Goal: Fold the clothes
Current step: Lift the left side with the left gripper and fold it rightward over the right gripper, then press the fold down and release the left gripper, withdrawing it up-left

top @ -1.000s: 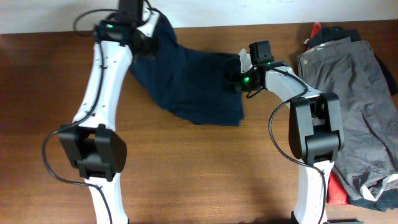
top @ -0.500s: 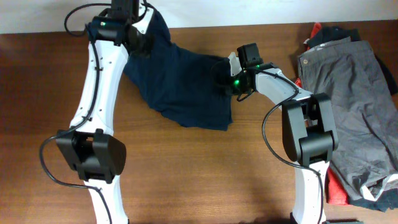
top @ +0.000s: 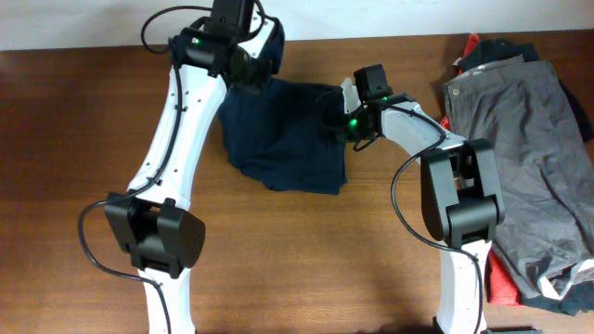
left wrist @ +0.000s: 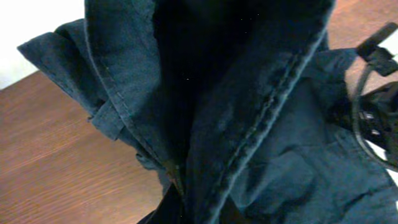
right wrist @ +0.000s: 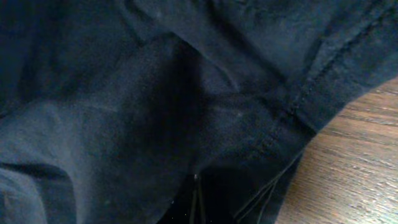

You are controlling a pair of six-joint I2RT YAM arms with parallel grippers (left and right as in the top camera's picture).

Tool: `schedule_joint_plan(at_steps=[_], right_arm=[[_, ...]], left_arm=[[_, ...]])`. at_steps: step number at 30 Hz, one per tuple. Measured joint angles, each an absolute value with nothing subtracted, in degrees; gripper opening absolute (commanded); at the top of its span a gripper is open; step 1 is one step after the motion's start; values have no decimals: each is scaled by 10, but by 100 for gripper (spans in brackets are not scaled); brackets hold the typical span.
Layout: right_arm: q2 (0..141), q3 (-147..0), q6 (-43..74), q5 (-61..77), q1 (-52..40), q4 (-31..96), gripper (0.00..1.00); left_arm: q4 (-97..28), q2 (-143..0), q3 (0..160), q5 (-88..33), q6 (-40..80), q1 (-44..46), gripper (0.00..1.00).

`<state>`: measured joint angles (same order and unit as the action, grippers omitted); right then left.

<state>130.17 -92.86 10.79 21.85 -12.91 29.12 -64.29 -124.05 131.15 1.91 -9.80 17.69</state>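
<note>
- The navy shorts [top: 283, 139] lie bunched at the upper centre of the counter [top: 278, 260], strung between the two arms.
- The left gripper [top: 258, 63] pinches their upper-left corner, raised.
- The right gripper [top: 338, 119] pinches their right edge, held low.
- We judge the fold should travel rightward, from the left gripper's corner toward the right gripper.
</note>
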Motion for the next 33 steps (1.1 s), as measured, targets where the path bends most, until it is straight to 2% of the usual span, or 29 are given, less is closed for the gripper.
schedule_joint_plan(at_steps=[19, 21, 22, 23, 25, 26, 27, 29, 33], right_arm=[[1302, -929, 110, 221, -129, 291, 4], [1302, -928, 110, 224, -128, 291, 4], [1302, -928, 110, 226, -128, 291, 4], [1303, -929, 110, 228, -127, 291, 4], [1303, -928, 110, 235, -125, 291, 4], [1304, -928, 110, 235, -125, 291, 4], [1304, -928, 112, 238, -124, 291, 4], [1305, -929, 113, 245, -122, 292, 4], [1309, -945, 114, 267, -111, 333, 5]], left_arm=[[-648, -1340, 1312, -30, -94, 248, 1], [-649, -1344, 1312, -31, -94, 255, 3], [-649, -1346, 1312, -31, -94, 258, 11], [-648, -1346, 1312, -30, -94, 261, 25], [-642, -1346, 1312, -33, -92, 269, 59], [-641, -1346, 1312, -33, -91, 270, 73], [-640, -1346, 1312, -35, -91, 273, 91], [-639, -1346, 1312, -37, -90, 277, 98], [-636, -1346, 1312, -43, -88, 280, 99]])
